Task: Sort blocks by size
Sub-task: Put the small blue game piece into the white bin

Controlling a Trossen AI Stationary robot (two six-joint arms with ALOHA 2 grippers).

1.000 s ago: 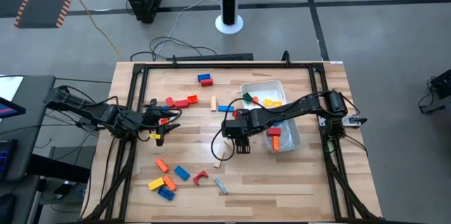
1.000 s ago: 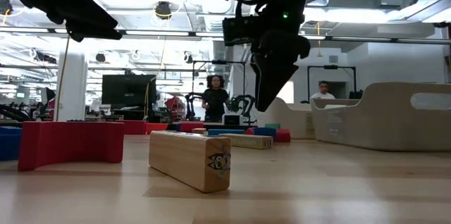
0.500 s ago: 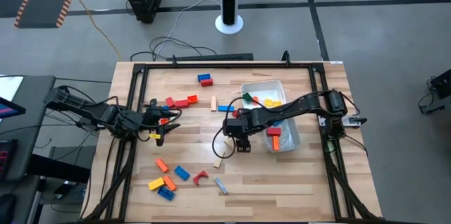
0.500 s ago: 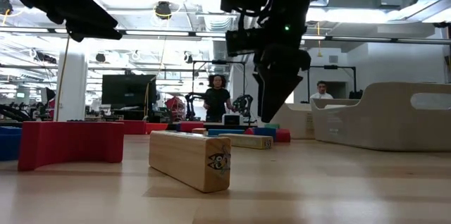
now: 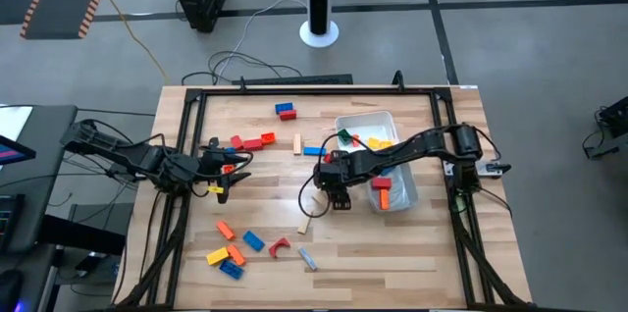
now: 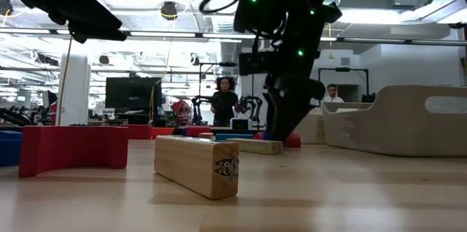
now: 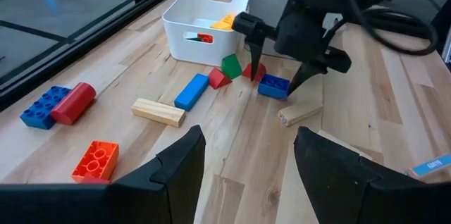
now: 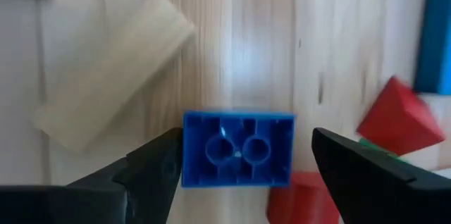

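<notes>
From above, the right claw (image 5: 335, 197) has shifted slightly toward the tub (image 5: 412, 186) and dropped lower over the desk (image 5: 373, 243), while the left claw (image 5: 220, 167), part open and empty, waits at the left edge; in the low view the right one has sunk nearly to the desk. The left wrist view shows the right claw's fingers (image 7: 254, 46) astride a blue block (image 7: 273, 86); its own camera shows the jaws spread wide either side, block not yet gripped, so a grasp looks imminent.

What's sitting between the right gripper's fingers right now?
A blue studded brick lies on the wood between the open right gripper's fingers, seen in the right wrist view.
</notes>
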